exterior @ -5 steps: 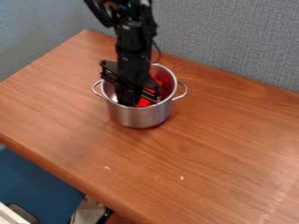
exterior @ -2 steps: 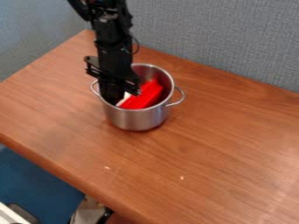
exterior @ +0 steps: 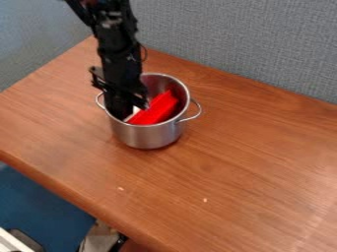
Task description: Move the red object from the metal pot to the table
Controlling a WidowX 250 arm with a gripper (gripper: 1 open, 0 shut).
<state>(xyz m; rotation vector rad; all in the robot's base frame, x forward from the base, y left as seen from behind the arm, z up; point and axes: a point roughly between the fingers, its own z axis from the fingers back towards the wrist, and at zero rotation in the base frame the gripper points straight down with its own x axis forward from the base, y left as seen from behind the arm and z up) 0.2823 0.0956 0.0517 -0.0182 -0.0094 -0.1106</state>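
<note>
The metal pot (exterior: 149,133) stands on the brown wooden table (exterior: 237,167), left of centre. Inside it the red object (exterior: 161,106) lies slanted, its upper right end up near the far rim. My black gripper (exterior: 124,108) points straight down into the left part of the pot, just inside the left wall. Its fingers are shut and meet the lower left end of the red object. The pot wall and the fingers hide the contact itself.
A grey-blue wall (exterior: 250,39) runs behind the table. The table's front edge (exterior: 79,202) drops off to a dark blue floor at the lower left. Bare wood stretches right of and in front of the pot.
The gripper has shifted left from the pot's middle to its left side. The red object now lies as a slanted bar, and the pot has slid slightly left.
</note>
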